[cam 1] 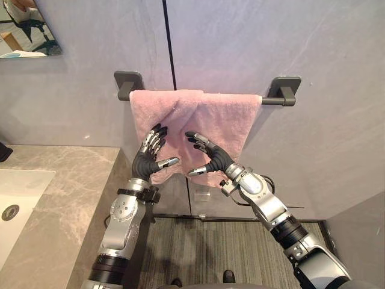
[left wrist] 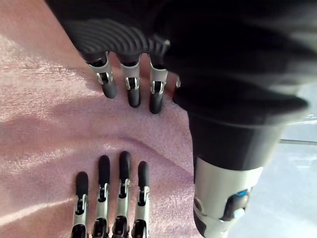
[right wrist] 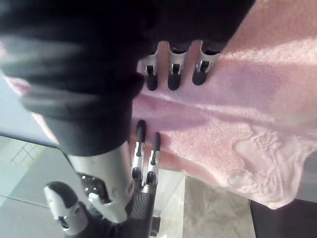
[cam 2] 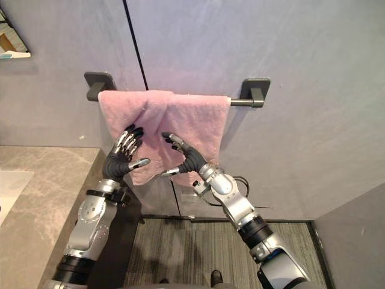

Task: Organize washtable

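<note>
On the far grey wall, a pink towel (cam 1: 201,114) is draped over a dark towel bar (cam 1: 272,101). The cloth covers the bar from its left bracket almost to the right one, and only a short stretch at the right end is left bare. The towel is creased down its middle and its lower edge hangs unevenly.

In front of the towel's lower part the left hand (cam 1: 146,160) is raised. Its fingers are straight and close together, pointing up at the cloth, and its thumb is held out to the right. Just to its right the right hand (cam 1: 216,159) is held with loosely extended fingers reaching left and its thumb apart below them. Nothing is grasped by either hand. In the wrist views the dark fingertips of both hands are seen facing each other over the pink cloth, across a soft fold. Whether the tips touch the cloth cannot be told.

At the near left a grey marble countertop (cam 1: 72,192) is seen, with a white sink basin (cam 1: 21,192) set into it. The corner of a mirror (cam 1: 27,30) is mounted at the far left.
</note>
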Available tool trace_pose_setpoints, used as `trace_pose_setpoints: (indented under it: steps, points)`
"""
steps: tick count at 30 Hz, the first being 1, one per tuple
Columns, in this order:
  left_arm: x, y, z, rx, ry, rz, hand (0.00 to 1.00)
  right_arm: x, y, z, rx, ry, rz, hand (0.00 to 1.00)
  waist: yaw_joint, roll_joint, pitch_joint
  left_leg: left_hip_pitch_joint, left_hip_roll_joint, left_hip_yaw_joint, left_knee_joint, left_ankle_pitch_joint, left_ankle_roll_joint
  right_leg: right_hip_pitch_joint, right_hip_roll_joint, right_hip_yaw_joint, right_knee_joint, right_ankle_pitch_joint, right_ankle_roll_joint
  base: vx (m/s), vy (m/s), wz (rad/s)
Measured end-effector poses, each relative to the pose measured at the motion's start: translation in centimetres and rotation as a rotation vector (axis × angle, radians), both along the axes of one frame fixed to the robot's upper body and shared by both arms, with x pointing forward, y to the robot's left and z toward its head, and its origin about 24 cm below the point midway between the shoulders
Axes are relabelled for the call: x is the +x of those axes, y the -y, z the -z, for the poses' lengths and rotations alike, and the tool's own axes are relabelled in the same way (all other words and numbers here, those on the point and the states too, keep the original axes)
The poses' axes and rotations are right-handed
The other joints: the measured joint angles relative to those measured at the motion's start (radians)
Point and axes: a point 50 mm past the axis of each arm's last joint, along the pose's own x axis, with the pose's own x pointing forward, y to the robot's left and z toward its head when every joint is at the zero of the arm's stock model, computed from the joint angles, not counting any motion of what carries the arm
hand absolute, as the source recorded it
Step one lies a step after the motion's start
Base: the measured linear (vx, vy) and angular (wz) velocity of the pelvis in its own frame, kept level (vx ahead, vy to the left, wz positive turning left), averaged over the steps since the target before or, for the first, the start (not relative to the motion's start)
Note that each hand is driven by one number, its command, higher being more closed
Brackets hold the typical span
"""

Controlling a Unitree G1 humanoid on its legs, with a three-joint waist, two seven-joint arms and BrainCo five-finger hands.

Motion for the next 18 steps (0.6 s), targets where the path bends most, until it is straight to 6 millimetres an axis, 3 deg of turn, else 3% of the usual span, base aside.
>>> trace_pose_setpoints:
  steps: [6, 10, 18]
  points:
    - [0.3, -0.5, 0.0, 0.017, -0.004, -0.012, 0.00, 0.8, 0.9, -0.6, 0.020, 0.011, 0.057, 0.00, 0.002, -0.008, 0.005, -0.005, 0.000, -0.005, 0.000, 0.003, -0.001, -0.002, 0.000, -0.004, 0.000, 0.001, -0.001, -0.03, -0.011, 0.03]
    - [0.7, -1.4, -0.5, 0.021, 0.008, -0.058, 0.00, 1.4, 2.5, -1.3, 0.091, 0.015, 0.135, 0.00, 0.002, -0.021, 0.014, -0.016, 0.000, -0.011, -0.005, 0.009, -0.001, -0.011, 0.000, -0.011, 0.000, 0.001, -0.002, -0.03, -0.010, 0.04]
    - [0.8, -2.9, -0.6, 0.020, 0.013, -0.140, 0.00, 1.8, 4.4, -2.0, 0.220, -0.005, 0.198, 0.00, 0.001, -0.023, 0.017, -0.016, 0.000, -0.010, -0.006, 0.010, -0.001, -0.012, -0.001, -0.011, 0.000, 0.001, -0.002, -0.01, -0.002, 0.00]
